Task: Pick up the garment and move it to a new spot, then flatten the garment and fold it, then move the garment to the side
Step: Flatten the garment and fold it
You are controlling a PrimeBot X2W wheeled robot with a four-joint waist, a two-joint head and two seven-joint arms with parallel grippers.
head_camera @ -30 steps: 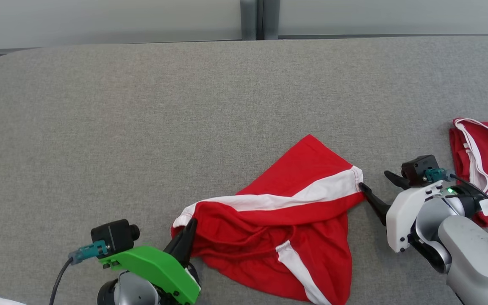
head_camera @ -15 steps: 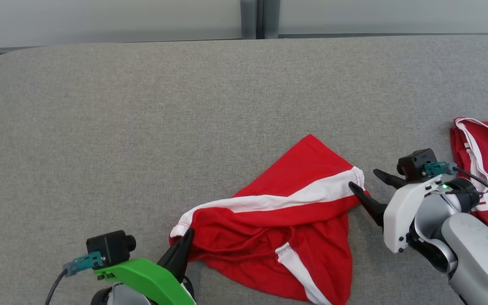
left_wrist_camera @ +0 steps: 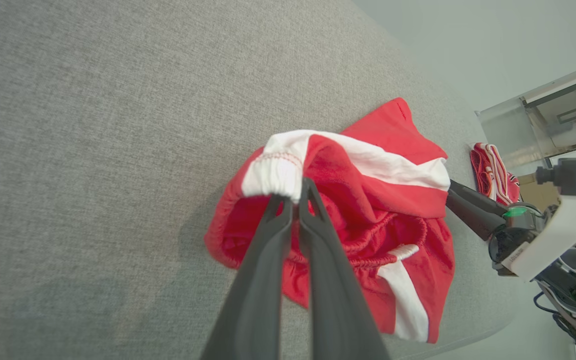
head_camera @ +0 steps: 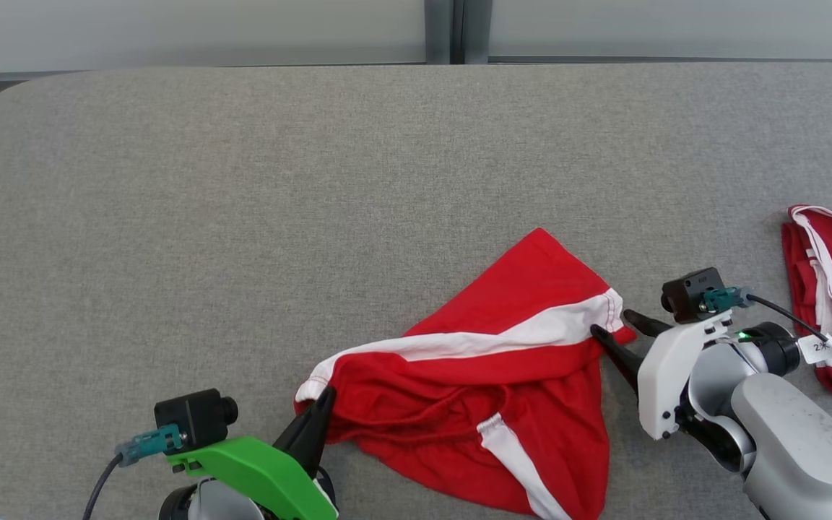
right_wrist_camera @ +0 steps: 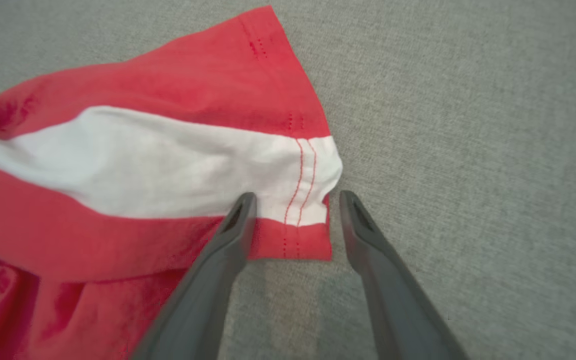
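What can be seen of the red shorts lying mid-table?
The shorts are soft-looking red cloth with white side stripes and a gathered elastic waistband. They lie crumpled and unfolded on the grey table, near its front edge. The left gripper is shut on the white end of the waistband. The right gripper is open, its fingers astride the stitched hem corner, one over the cloth and one over bare table.

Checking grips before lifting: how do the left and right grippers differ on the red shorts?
The left gripper is shut, pinching the gathered white edge of the red shorts. The right gripper stands open, its fingers straddling the hem corner without clamping it. Left is at the shorts' left end, right at their right corner. Both reach for the same garment.
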